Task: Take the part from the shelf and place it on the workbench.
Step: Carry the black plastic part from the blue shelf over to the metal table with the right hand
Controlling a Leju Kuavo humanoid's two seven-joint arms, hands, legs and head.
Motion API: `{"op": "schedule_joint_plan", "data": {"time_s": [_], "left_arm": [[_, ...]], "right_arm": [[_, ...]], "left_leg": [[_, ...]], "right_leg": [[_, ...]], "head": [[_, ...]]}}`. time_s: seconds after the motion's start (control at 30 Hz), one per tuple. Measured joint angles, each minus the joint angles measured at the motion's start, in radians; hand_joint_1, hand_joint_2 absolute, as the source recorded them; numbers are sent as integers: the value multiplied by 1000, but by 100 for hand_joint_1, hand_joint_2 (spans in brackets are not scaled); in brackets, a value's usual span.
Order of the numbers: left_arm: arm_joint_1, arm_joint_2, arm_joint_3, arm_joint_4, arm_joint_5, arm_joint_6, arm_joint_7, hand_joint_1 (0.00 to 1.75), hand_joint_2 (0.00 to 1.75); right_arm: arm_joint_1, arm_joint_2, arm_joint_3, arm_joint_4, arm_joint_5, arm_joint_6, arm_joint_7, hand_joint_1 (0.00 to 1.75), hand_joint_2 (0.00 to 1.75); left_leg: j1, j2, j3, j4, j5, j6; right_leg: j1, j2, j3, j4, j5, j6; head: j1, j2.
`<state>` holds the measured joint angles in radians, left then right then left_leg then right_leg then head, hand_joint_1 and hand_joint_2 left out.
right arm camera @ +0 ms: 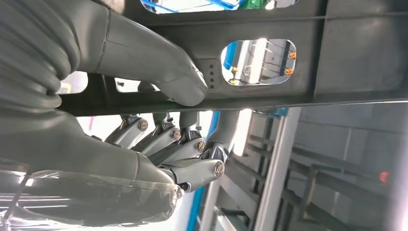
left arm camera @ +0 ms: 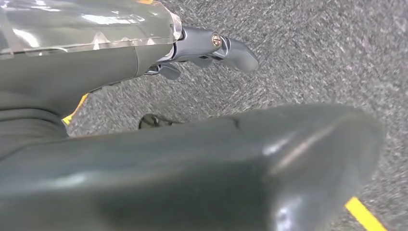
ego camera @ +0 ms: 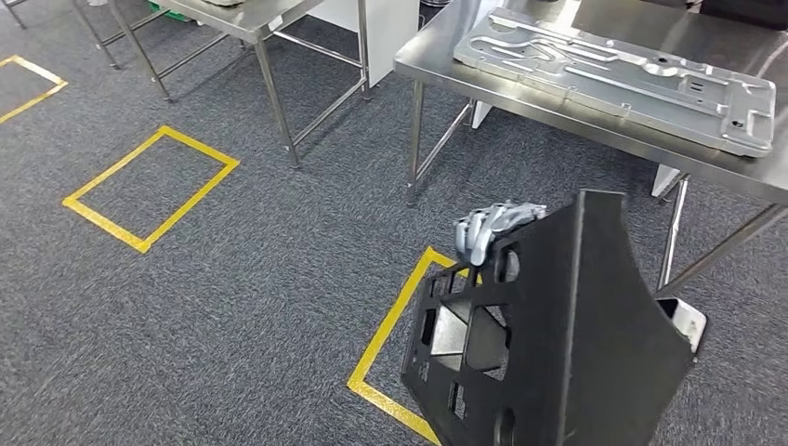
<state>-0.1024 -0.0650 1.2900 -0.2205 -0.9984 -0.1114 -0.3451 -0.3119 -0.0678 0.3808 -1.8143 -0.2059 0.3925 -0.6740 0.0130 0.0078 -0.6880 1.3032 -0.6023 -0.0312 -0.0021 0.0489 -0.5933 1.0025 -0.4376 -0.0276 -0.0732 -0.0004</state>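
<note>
I hold the part [ego camera: 548, 344] low before me, above the floor's taped square [ego camera: 395, 358]. My right hand [ego camera: 492, 228] grips its upper edge. Behind it stands the bench [ego camera: 437, 60], carrying a plate [ego camera: 618, 79].

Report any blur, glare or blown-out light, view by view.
Head view: evenly lit and sharp; soft reflections on the steel table. Left wrist view: my left thumb is close and blurred, with pale sheen streaks. Right wrist view: strongly backlit, bright light blowing out the part's cutouts around the right hand.
</note>
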Motion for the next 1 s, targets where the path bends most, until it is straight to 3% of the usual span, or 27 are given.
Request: {"op": "schedule_joint_plan", "data": {"time_s": [0.07,0.13,0.2,0.27,0.33,0.4,0.47,0.5,0.53,0.57,0.63,0.7,0.77,0.83,0.9,0.93,0.97,1.0], "left_arm": [[-1,1,0,0,1,0,1,0,0],[-1,3,1,0,1,-1,0,0,0],[-1,6,2,0,1,-3,-3,0,0],[-4,7,2,0,-1,-6,-6,0,0],[-8,8,2,0,-3,-9,-8,0,0],[-6,9,2,0,-5,-11,-8,0,0],[-2,9,3,0,-5,-11,-8,0,0],[-2,10,3,0,-5,-11,-9,0,0],[-2,9,3,0,-6,-11,-9,0,0],[-2,9,3,0,-6,-11,-9,0,0],[-3,9,3,0,-6,-12,-10,0,0],[-3,9,3,0,-6,-13,-11,0,0],[-5,9,3,0,-6,-14,-11,0,0],[-7,9,3,0,-6,-14,-12,0,0],[-4,9,3,0,-6,-14,-14,0,0],[-2,9,3,0,-6,-15,-14,0,0],[0,9,4,0,-6,-14,-14,0,0],[1,10,4,0,-6,-14,-14,0,0]], "right_arm": [[-26,20,24,30,-4,-1,3,175,175],[-58,36,41,56,-12,-10,4,175,175],[-94,48,50,83,-27,-27,10,175,175],[-131,56,53,110,-45,-48,16,175,175],[-171,60,52,134,-59,-64,19,175,175],[-203,64,47,157,-71,-75,20,175,175],[-223,68,38,182,-85,-82,21,175,175],[-233,68,32,193,-92,-85,23,175,175],[-244,68,24,203,-98,-87,24,175,175],[-255,68,16,211,-103,-88,25,175,175],[-278,69,1,220,-108,-89,27,175,175],[-295,72,-8,227,-109,-89,28,175,175],[-302,74,-17,232,-110,-89,29,175,175],[-307,78,-23,237,-111,-89,31,175,175],[-313,84,-24,242,-112,-89,31,175,175],[-313,87,-24,245,-112,-88,32,175,175],[-313,89,-24,248,-112,-88,32,175,175],[-312,90,-24,251,-112,-88,32,175,175]], "left_leg": [[0,-15,38,-112,81,6],[3,-62,88,-245,141,14],[1,-84,104,-288,148,21],[1,-62,107,-294,152,30],[6,-39,112,-304,157,42],[6,-14,114,-307,158,49],[6,11,114,-307,156,50],[6,23,115,-306,154,49],[6,35,118,-306,152,48],[6,46,122,-306,149,46],[2,65,130,-305,141,38],[-3,83,136,-305,135,28],[-4,99,140,-305,128,17],[0,70,131,-274,103,7],[4,20,81,-161,42,1],[5,8,44,-85,11,-1],[5,3,11,-26,-6,-2],[5,1,-8,1,-3,-3]], "right_leg": [[0,27,2,3,-1,2],[0,51,-2,9,-3,8],[-4,73,-11,12,-1,19],[-7,84,-17,11,1,33],[-3,37,-35,49,-24,44],[-2,-25,-95,169,-85,53],[-9,-40,-159,291,-125,60],[-12,-43,-169,306,-119,62],[-14,-48,-154,274,-93,63],[-13,-59,-120,206,-55,61],[-4,-108,-43,58,1,50],[6,-130,-18,1,11,37],[7,-103,-19,-2,13,27],[0,-80,-16,-8,17,16],[-3,-57,-14,-11,19,8],[-3,-44,-14,-10,19,6],[-3,-30,-14,-8,18,5],[-2,-15,-14,-7,18,5]], "head": [[0,0],[0,0],[0,0],[0,0],[0,0],[0,0],[0,0],[0,0],[0,0],[0,0],[0,0],[0,0],[0,0],[0,0],[0,0],[0,0],[0,0],[0,0]]}}
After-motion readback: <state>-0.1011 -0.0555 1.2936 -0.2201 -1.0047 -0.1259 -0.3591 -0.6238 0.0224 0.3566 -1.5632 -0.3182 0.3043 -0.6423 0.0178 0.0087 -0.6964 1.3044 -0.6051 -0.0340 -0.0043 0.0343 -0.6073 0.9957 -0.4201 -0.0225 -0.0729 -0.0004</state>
